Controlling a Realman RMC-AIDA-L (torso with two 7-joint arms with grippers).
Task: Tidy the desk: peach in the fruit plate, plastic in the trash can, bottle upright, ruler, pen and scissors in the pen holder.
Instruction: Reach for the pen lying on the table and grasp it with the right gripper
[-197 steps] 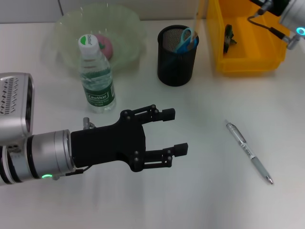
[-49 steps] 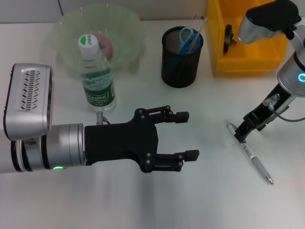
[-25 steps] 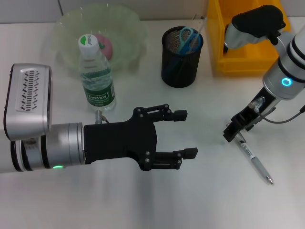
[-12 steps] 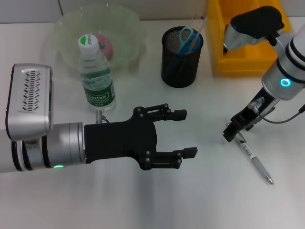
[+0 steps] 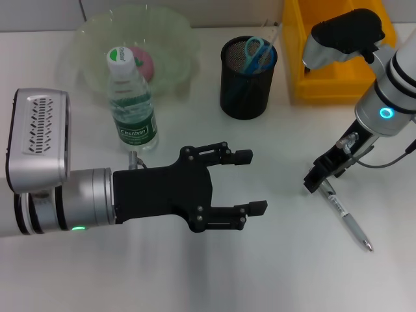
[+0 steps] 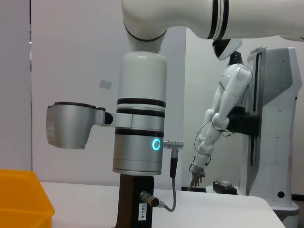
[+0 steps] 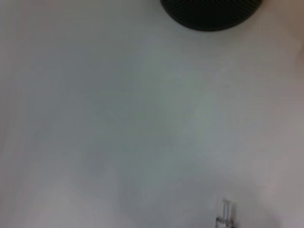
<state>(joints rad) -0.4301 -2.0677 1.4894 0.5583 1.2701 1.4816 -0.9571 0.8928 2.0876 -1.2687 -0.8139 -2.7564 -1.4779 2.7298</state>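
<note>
Right gripper (image 5: 316, 181) is down on the desk (image 5: 273, 273) at the pen's (image 5: 342, 213) top end; whether its fingers have closed on the pen cannot be told.

Beyond it stand the black holder (image 5: 244, 83), with the scissors (image 5: 254, 53) inside, and the yellow bin (image 5: 331, 58). Left gripper (image 5: 250, 182) hovers well to its side, fingers spread wide and holding nothing. Past that one stands the upright bottle (image 5: 130, 104), and behind the bottle the bowl (image 5: 166, 39) with the peach (image 5: 143, 60).
</note>
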